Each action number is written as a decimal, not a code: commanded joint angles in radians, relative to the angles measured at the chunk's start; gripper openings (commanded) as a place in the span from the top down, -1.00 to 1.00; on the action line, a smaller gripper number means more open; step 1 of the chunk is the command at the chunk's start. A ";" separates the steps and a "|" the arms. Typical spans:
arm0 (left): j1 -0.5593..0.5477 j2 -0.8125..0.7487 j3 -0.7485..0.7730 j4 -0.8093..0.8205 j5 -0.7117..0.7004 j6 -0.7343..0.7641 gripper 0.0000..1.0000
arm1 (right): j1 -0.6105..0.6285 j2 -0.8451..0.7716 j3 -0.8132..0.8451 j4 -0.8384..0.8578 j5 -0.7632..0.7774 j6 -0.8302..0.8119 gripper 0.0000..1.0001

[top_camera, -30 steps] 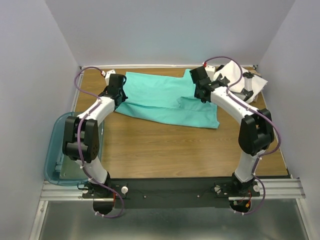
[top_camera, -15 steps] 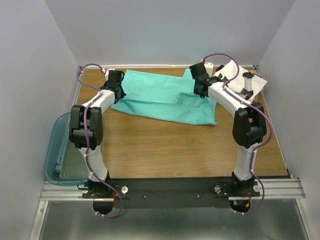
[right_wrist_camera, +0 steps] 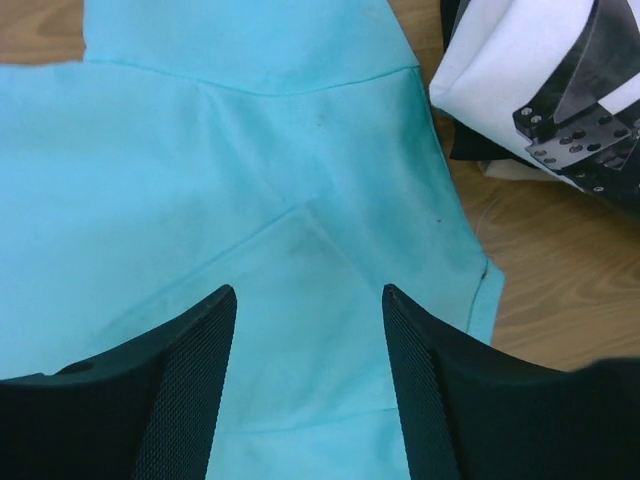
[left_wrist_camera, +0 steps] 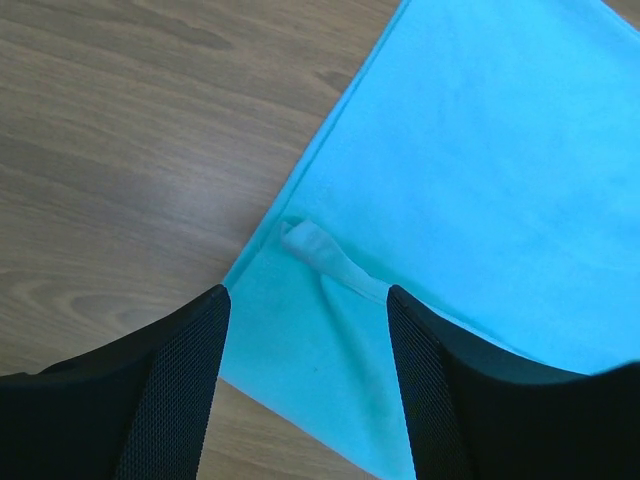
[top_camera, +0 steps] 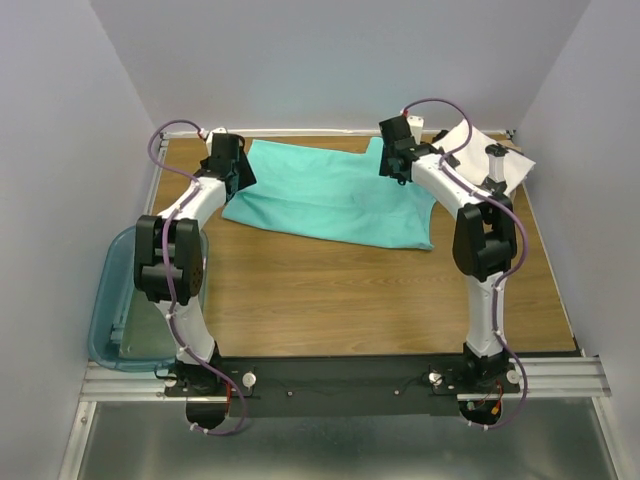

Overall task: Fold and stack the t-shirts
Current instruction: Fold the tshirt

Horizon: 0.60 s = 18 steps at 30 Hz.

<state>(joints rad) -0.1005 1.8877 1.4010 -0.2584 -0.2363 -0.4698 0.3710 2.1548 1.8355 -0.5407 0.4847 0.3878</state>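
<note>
A teal t-shirt [top_camera: 330, 195] lies spread flat across the far half of the wooden table [top_camera: 340, 290], folded over on itself. My left gripper [top_camera: 232, 168] hovers above its left edge [left_wrist_camera: 300, 235], open, with only cloth and wood showing between the fingers [left_wrist_camera: 185, 380]. My right gripper [top_camera: 397, 158] is over the shirt's right part [right_wrist_camera: 300, 220], open too and holding nothing. A folded white t-shirt with black print [top_camera: 495, 165] rests at the far right corner; in the right wrist view it is the white t-shirt [right_wrist_camera: 520, 70] just beyond the teal one's edge.
A translucent teal plastic bin [top_camera: 112, 305] sits off the table's left side beside the left arm. White walls close in the table at the back and both sides. The arm bases stand on a black rail [top_camera: 340, 375] at the near edge.
Both grippers have opened and let go of the teal shirt, moving toward the far edge. The raised fold on its right part now lies flat.
</note>
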 commanded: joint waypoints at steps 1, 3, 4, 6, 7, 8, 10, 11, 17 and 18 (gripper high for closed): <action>-0.042 -0.075 -0.079 0.100 0.101 0.026 -0.45 | -0.010 -0.019 0.022 0.005 0.029 0.000 -0.59; -0.056 -0.088 -0.131 0.140 0.138 0.033 -0.45 | -0.010 -0.048 -0.022 0.007 0.003 0.011 -0.67; -0.061 -0.088 -0.148 0.180 0.159 0.033 -0.45 | -0.009 -0.067 -0.045 0.008 -0.015 0.011 -0.68; -0.067 -0.078 -0.180 0.211 0.224 0.031 -0.45 | -0.009 -0.116 -0.087 0.027 -0.084 0.014 -0.70; -0.067 -0.070 -0.184 0.220 0.232 0.027 -0.45 | -0.009 -0.133 -0.144 0.042 -0.110 0.016 -0.70; -0.067 -0.064 -0.188 0.222 0.259 0.025 -0.45 | -0.009 -0.150 -0.174 0.054 -0.136 0.020 -0.70; -0.067 -0.044 -0.197 0.223 0.267 0.023 -0.45 | -0.007 -0.206 -0.244 0.090 -0.224 0.032 -0.70; -0.067 -0.036 -0.204 0.226 0.267 0.019 -0.45 | -0.009 -0.243 -0.321 0.126 -0.276 0.046 -0.70; -0.065 -0.012 -0.241 0.254 0.287 0.013 -0.45 | -0.007 -0.309 -0.516 0.248 -0.396 0.080 -0.70; -0.065 0.002 -0.249 0.252 0.292 0.011 -0.45 | -0.007 -0.312 -0.554 0.258 -0.397 0.085 -0.71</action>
<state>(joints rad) -0.1696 1.8545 1.1767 -0.0425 0.0090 -0.4564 0.3645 1.8641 1.3708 -0.3798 0.1883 0.4377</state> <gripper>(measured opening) 0.726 0.849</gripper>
